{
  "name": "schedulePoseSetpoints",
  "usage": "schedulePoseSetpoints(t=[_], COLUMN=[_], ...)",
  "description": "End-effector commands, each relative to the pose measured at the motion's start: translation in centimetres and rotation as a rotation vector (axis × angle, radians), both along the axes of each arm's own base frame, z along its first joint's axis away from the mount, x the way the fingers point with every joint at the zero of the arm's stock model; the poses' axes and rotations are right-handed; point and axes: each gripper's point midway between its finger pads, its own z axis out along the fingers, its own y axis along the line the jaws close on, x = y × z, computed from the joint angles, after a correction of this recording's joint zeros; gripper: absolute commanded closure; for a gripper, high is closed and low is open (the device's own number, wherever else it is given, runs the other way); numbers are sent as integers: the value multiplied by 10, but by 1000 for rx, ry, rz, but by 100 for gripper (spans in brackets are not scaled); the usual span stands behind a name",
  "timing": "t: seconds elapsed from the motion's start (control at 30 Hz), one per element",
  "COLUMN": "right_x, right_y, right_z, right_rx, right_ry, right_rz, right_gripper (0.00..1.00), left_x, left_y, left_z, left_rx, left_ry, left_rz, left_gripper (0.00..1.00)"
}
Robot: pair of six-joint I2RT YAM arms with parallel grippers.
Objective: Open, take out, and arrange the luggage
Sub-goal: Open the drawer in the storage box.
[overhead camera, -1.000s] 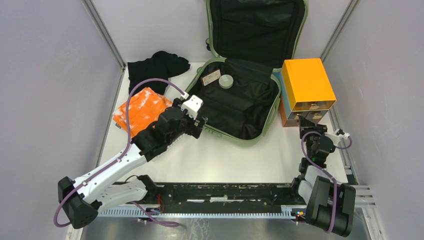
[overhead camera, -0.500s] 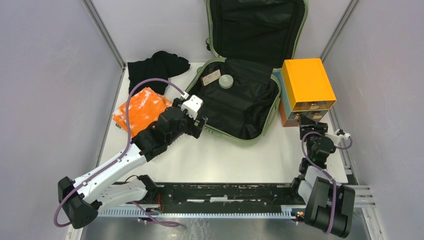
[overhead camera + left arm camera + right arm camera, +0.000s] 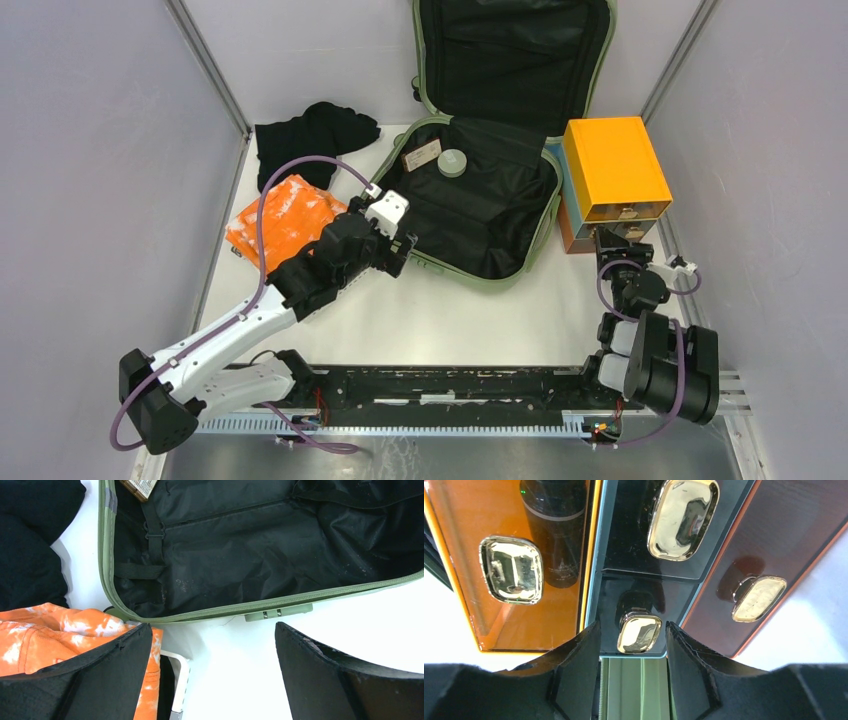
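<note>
left gripper (image 3: 212, 632) hung with its jaws spread wide just over the near-left rim of the luggage (image 3: 485, 205), which lay open at the back of the table (image 3: 500, 310), lid upright. right gripper (image 3: 633, 627) stood slightly parted around a gold knob (image 3: 639, 633) on the blue box (image 3: 612, 165), not touching it.

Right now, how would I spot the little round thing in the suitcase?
Find the big open sage-green suitcase at the back. On its black lining lies a pale grey disc, round where the tan card beside it is rectangular.
</note>
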Motion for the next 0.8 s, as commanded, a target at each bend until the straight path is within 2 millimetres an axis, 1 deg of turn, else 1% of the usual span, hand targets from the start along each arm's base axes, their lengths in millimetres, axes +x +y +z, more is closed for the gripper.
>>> schedulePoseSetpoints(t=[0.0,0.13,0.33,0.47,0.63,0.77], right_x=[-18,-18,-18,-22,-38,-57], right_y=[13,14,14,15,19,22], right_z=[-3,-1,-2,-5,-17,-37], right_rx=[30,35,32,35,31,25], right_ry=[-54,-63,-62,-57,-28,25], right_rz=[32,39,38,34,25,10], right_gripper=[45,48,63,68,68,69], left_x=[5,5,6,6,6,5], left_y=[2,2,1,1,1,0], left_z=[8,7,7,6,6,5], left_rx=[14,16,19,20,18,16], left_ry=[-41,-39,-37,-35,-35,-31], left_rz=[-5,-3,-3,-3,-5,-11], left_gripper=[3,3,3,3,3,3])
